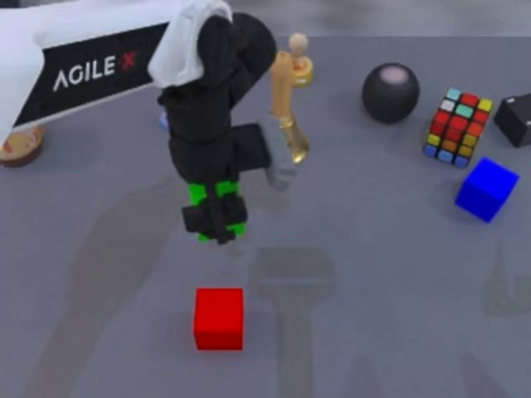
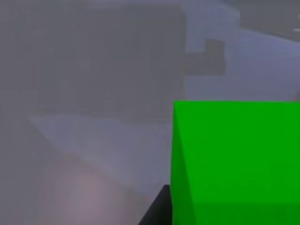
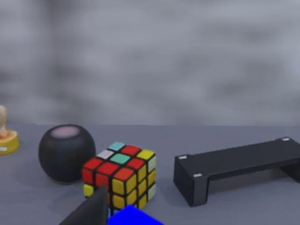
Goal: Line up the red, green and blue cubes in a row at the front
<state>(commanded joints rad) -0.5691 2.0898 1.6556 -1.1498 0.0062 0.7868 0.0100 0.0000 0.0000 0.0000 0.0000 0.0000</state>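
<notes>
The left hand point(image 1: 217, 217) is hanging over the middle of the counter point(image 1: 373, 274), fingers pinching the green cube point(image 1: 207, 197) from either side. In the left wrist view that green cube point(image 2: 234, 159) is filling the near corner, clamped tight, with a sliver of dark finger point(image 2: 157, 208) showing beside it.

Now the relation that matters: the red cube point(image 1: 219, 317) is sitting on the counter toward the front, almost straight ahead of the carried cube and clear of it. So a row looks to be calling for the green one to travel forward and off to one side of red, landing just beside it, not on top.

The blue cube point(image 1: 486, 189) is waiting well apart on the right side, close to the multicoloured puzzle cube point(image 1: 458, 127) and the dark round speaker point(image 1: 391, 92). The right arm is plainly the nearer one for it: the right wrist view is showing the blue cube point(image 3: 133, 216) just below the camera, but whether the right hand's fingers are spread I cannot tell.
</notes>
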